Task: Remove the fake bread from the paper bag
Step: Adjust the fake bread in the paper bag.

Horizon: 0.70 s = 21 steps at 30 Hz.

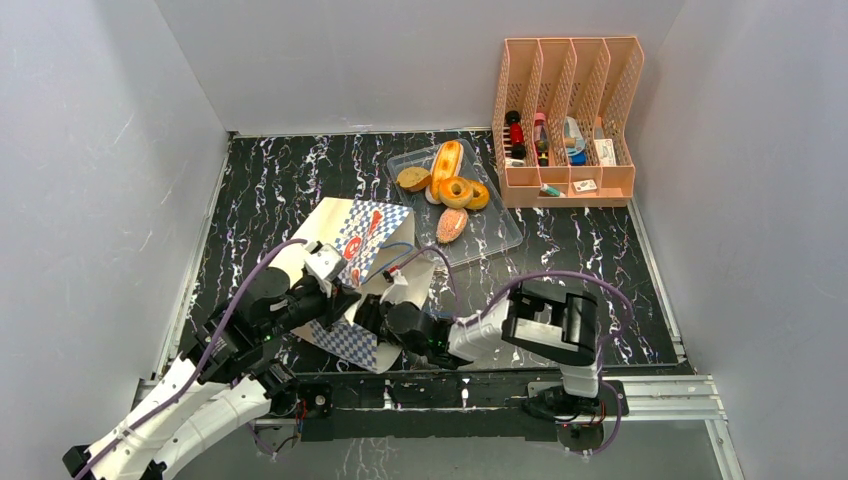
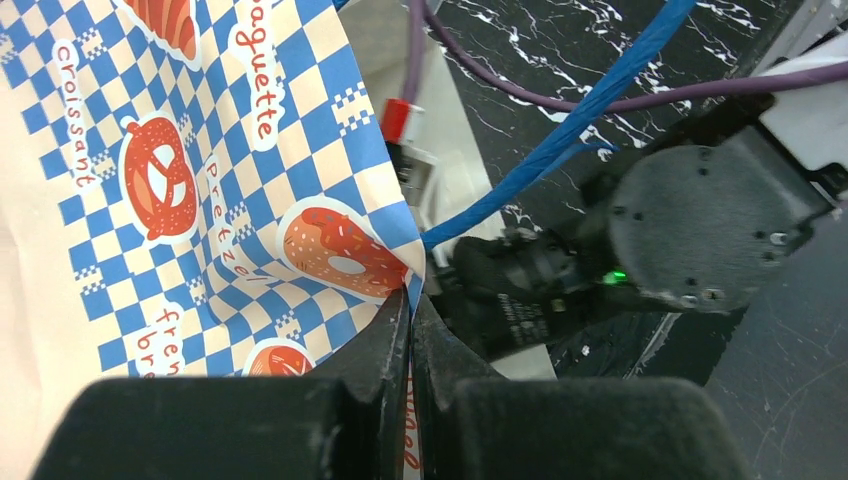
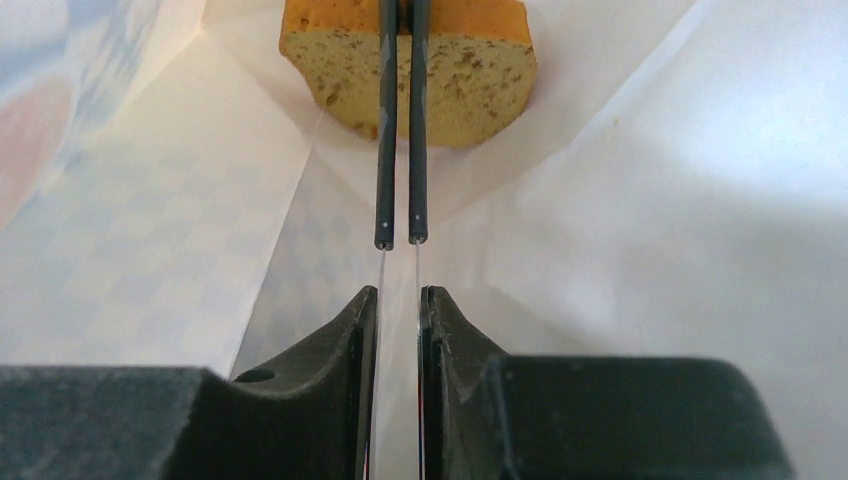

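Observation:
The paper bag (image 1: 352,232) lies on its side near the table's front, with its checkered band (image 2: 200,200) filling the left wrist view. My left gripper (image 2: 411,300) is shut on the bag's rim (image 1: 345,292). My right gripper (image 3: 398,292) reaches into the bag's mouth (image 1: 372,312) and is shut on a pair of thin tongs (image 3: 400,150). The tong arms run forward, close together, across a tan cut piece of fake bread (image 3: 470,80) at the bag's far end. Whether they pinch it I cannot tell. A long bun (image 1: 446,160), donut (image 1: 457,190), roll (image 1: 413,179) and oval bun (image 1: 452,224) lie on a clear tray (image 1: 500,235).
A pink file organizer (image 1: 565,110) with small items stands at the back right. Grey walls close in the left, back and right. The bag's blue cord handle (image 2: 590,110) and my right arm's wrist (image 2: 690,220) sit just beside the left gripper.

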Available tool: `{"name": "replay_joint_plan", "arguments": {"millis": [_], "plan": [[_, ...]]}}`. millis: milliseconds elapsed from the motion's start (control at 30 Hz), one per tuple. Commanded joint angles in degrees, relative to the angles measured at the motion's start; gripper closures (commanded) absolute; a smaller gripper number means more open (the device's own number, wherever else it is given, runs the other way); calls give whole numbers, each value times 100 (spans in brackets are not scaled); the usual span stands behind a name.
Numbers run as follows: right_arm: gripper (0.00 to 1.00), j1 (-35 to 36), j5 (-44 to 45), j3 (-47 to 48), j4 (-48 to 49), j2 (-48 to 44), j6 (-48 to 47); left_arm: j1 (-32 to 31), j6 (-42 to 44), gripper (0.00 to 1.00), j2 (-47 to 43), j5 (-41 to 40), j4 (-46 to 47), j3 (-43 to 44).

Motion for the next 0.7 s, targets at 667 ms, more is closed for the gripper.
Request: {"name": "replay_joint_plan", "arguments": {"millis": [667], "plan": [[85,1756,1392,-1104,-363,-2146,44,-11,325,100,-35,-563,-70,621]]}}
